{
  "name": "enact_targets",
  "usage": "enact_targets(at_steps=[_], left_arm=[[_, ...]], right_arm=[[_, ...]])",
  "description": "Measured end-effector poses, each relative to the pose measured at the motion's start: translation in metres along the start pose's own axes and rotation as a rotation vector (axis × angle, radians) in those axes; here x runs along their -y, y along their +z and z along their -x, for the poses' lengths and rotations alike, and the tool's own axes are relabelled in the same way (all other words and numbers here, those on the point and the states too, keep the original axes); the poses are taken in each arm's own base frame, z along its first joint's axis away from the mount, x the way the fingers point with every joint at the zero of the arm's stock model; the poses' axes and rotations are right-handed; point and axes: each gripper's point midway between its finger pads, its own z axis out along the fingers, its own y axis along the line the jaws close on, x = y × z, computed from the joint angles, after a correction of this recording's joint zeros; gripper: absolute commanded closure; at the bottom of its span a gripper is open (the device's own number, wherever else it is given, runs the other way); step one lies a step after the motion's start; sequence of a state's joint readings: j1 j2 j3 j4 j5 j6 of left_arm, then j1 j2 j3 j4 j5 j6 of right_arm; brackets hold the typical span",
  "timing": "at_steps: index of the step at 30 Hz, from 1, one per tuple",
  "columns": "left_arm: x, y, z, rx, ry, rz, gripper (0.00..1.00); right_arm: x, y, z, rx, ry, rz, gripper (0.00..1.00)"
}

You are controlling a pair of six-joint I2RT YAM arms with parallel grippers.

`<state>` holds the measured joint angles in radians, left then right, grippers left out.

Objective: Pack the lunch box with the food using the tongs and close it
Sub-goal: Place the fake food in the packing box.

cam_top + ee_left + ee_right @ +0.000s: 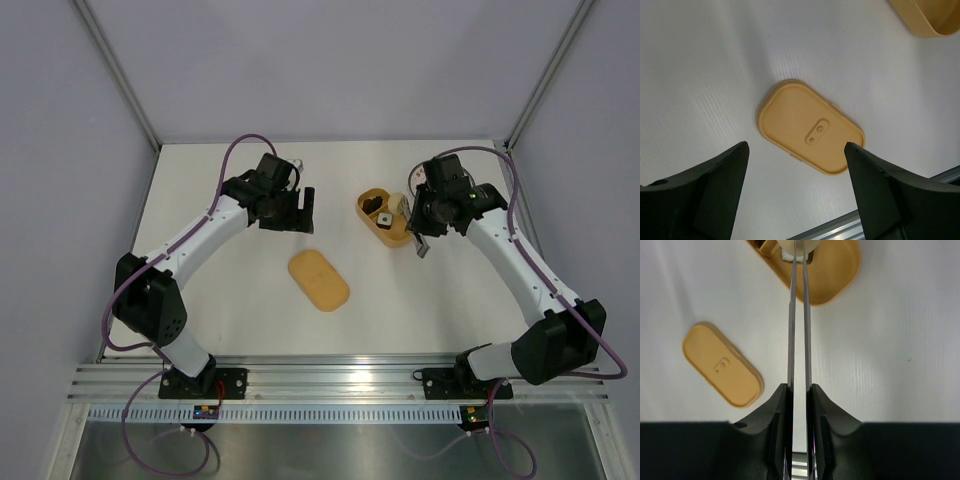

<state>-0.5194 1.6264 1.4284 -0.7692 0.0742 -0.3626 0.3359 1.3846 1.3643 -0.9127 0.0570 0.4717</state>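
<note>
The mustard-orange lunch box [372, 203] stands open at the back right, with a dark piece of food [384, 216] inside it. Its flat lid [318, 280] lies apart on the table's middle. My right gripper [799, 387] is shut on the thin silver tongs [799, 315]. Their two arms run almost parallel up to the lunch box [837, 275], where the tips pinch a pale beige piece [799, 244] over it. My left gripper [796, 150] hangs open and empty above the table, with the lid [810, 127] just beyond its fingers.
The aluminium rail [340, 380] runs along the near table edge, and also shows in the left wrist view as the rail [865, 220]. Metal frame posts [120, 75] rise at the back corners. A corner of the lunch box [927, 20] shows at the left wrist view's upper right.
</note>
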Motion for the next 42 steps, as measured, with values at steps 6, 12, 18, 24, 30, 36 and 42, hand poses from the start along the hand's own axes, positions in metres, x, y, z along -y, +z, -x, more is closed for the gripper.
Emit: enact_targets(at_steps=[6,12,18,24,30,36,42], left_arm=[[0.000,-0.001,0.001,0.003,-0.001,0.000,0.19],[-0.001,-0.001,0.001,0.004,-0.003,0.002,0.19],[-0.001,-0.001,0.001,0.004,-0.002,0.002,0.19],[-0.001,-0.001,0.001,0.004,-0.003,0.001,0.19],[-0.002,-0.001,0.001,0.003,-0.003,0.002,0.19],[-0.002,-0.001,0.001,0.004,-0.004,0.002,0.19],[-0.002,-0.001,0.001,0.004,-0.004,0.002,0.19]], right_arm=[[0.006,0.011,-0.029,-0.089,0.001,-0.022,0.97],[0.008,0.017,-0.035,-0.114,0.002,-0.040,0.97],[0.014,0.022,-0.040,-0.139,-0.003,-0.078,0.96],[0.021,0.026,-0.044,-0.157,-0.008,-0.115,0.97],[0.024,0.032,-0.047,-0.177,-0.016,-0.135,0.97],[0.026,0.046,-0.053,-0.217,-0.037,-0.156,0.91],[0.026,0.049,-0.052,-0.223,-0.047,-0.158,0.60]])
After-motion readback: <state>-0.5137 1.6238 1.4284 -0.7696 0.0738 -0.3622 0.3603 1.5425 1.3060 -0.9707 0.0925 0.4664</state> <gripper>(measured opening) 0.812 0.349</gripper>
